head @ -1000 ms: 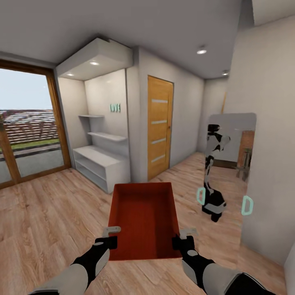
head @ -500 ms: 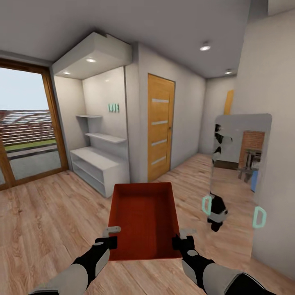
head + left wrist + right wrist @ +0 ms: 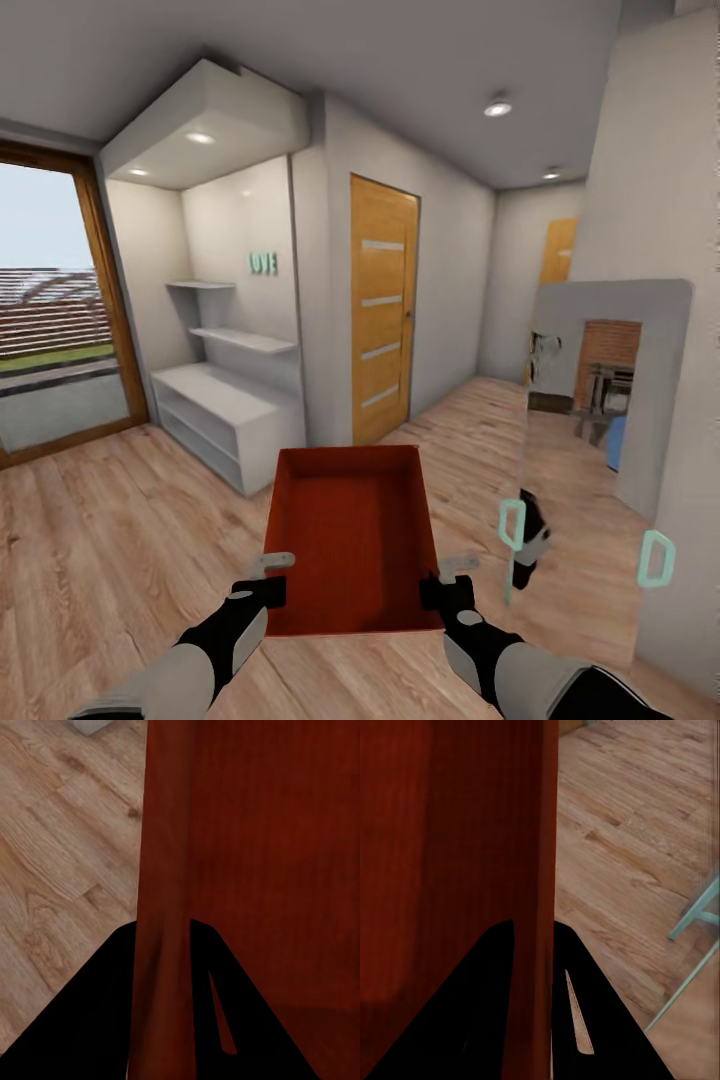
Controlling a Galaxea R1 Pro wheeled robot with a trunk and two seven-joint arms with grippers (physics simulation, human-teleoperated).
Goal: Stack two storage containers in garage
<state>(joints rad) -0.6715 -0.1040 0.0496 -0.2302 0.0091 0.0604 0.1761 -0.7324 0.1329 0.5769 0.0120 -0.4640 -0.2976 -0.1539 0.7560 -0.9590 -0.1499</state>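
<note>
Orange-red storage container (image 3: 350, 520), wood-grain floor (image 3: 120, 540)

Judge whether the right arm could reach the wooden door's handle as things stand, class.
Probably not. The right gripper is clamped on the storage container's wall, sharing the load with the left gripper, and the wooden door stands well ahead across the wood floor.

Bright, even render; recessed ceiling spotlights (image 3: 497, 107), wide-angle edge stretch.

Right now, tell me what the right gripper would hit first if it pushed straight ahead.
Nothing new: the right gripper already straddles the bin's side wall and would slide along it. Beyond lies wood floor; depth unclear.
</note>
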